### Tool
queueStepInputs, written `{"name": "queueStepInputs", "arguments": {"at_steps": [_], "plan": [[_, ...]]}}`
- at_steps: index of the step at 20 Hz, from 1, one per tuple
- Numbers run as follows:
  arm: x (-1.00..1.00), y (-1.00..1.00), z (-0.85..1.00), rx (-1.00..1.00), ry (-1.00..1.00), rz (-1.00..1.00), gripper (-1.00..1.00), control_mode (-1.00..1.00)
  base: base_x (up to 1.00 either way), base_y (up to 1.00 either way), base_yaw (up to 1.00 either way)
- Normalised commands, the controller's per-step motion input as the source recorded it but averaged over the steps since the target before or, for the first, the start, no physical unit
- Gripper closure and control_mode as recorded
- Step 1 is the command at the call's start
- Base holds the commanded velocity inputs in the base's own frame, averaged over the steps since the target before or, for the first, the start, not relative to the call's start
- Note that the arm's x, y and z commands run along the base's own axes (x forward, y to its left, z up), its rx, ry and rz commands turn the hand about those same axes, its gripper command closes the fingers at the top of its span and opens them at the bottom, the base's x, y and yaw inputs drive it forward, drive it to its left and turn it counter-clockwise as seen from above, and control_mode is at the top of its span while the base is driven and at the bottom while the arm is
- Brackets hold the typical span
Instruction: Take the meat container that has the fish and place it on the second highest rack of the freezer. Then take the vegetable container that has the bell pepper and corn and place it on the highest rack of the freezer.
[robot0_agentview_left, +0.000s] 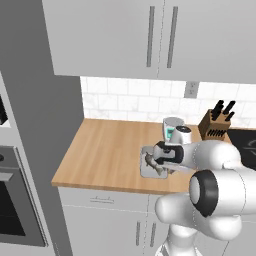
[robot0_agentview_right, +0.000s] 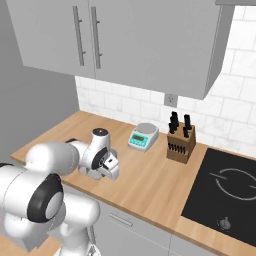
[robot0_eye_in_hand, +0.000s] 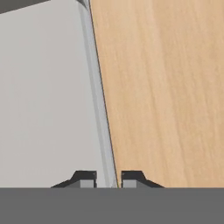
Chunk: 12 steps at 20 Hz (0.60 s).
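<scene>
Dark two-finger gripper low over pale wooden counter, straddling raised side wall of shallow grey rectangular meat container. One fingertip inside the tray, the other outside over bare wood; wall between them, fingers closed on it, pinching. Container directly under and in front of the hand; rim running straight away from the fingertips along the line of sight, across the closing direction. Slender grey-brown fish in the tray, just beside the hand on the inner side. Judgement: rim pinch made; next move is to lift and carry the container.
</scene>
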Motion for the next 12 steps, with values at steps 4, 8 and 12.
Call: {"name": "queueStepInputs", "arguments": {"at_steps": [4, 8, 12], "plan": [[-0.16, 0.0, 0.01, 0.0, 0.01, 0.0, 1.0, -1.0, 0.0, 0.0, 0.0], [-0.36, 0.0, 0.22, 0.01, -0.09, 0.0, 1.0, -1.0, 0.0, 0.0, 0.0], [-0.42, 0.01, 0.37, 0.0, -0.19, 0.0, 1.0, -1.0, 0.0, 0.0, 0.0]]}}
